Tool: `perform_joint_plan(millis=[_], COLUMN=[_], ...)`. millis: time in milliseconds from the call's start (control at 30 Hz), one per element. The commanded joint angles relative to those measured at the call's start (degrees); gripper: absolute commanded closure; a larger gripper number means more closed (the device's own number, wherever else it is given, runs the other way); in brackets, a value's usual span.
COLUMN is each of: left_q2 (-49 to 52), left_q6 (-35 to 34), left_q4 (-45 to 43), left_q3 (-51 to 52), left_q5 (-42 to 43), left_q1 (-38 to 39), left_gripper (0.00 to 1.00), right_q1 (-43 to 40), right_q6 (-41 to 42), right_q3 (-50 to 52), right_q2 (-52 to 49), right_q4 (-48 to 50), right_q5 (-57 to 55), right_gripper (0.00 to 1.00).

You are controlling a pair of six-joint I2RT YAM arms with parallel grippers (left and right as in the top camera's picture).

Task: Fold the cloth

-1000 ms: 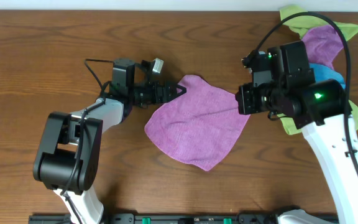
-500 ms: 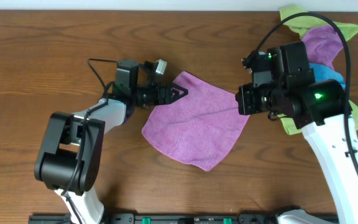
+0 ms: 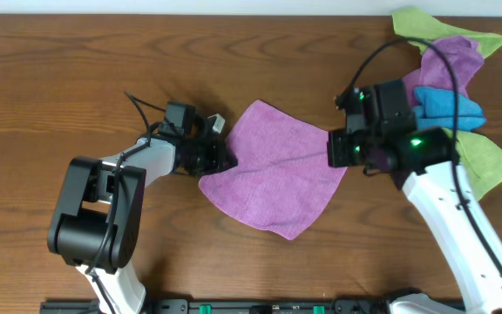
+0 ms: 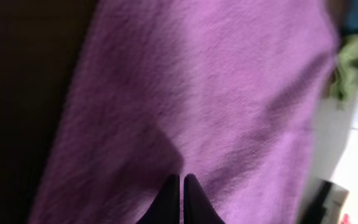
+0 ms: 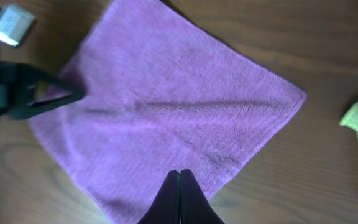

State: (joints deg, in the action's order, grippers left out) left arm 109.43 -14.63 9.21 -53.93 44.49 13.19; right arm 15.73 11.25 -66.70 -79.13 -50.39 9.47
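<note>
The purple cloth [image 3: 273,174] lies spread as a diamond in the middle of the table, with a crease running across it between the two grippers. My left gripper [image 3: 227,160] is at its left edge, fingers pressed together on the fabric. The left wrist view is filled by the cloth [image 4: 229,93], with the left gripper [image 4: 182,179] shut on it. My right gripper [image 3: 332,148] is at the cloth's right corner. In the right wrist view the right gripper [image 5: 179,174] is shut over the lower right edge of the cloth [image 5: 166,118], and the left gripper [image 5: 78,95] shows at the far side.
A pile of other cloths sits at the back right: a green one [image 3: 425,22], a crumpled mauve one [image 3: 451,57], a blue one [image 3: 447,105] and another green one [image 3: 482,157]. The wooden table [image 3: 59,70] stretches bare to the left.
My left gripper has dropped from the cloth's upper left edge toward its left corner and gone from open to shut. The right arm has shifted slightly left, uncovering more of the blue cloth.
</note>
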Motion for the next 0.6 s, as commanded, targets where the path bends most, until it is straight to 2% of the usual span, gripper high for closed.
perform_joint_plan(millis=[0,100,300,467,567], left_q2=[0.7,0.7,-1.3,-10.0,-15.2], left_q6=[2.3,2.2,-2.3,-2.8,-2.8], left_q4=[3.1,6.0,12.5,18.9,22.9], left_q3=[-0.3,-0.3,-0.3,-0.3,-0.3], left_q5=[-8.5,-13.6,-26.5,-39.5,-42.3], left_q1=[0.0,0.0,0.0,0.0,0.0], left_gripper=[0.94,0.95,0.94,0.94,0.94], right_q1=[0.4,0.4,0.4,0.8,1.9], right_q6=[3.5,4.0,4.0,4.0,4.2], right_q3=[4.4,6.6,7.2,7.2,7.2], right_q2=[0.0,0.0,-0.2,-3.5,-7.1], right_q4=[3.6,6.0,7.5,9.5,12.5], right_q5=[-0.4,-0.2,-0.3,0.0,1.6], right_gripper=[0.98,0.99,0.98,0.98,0.99])
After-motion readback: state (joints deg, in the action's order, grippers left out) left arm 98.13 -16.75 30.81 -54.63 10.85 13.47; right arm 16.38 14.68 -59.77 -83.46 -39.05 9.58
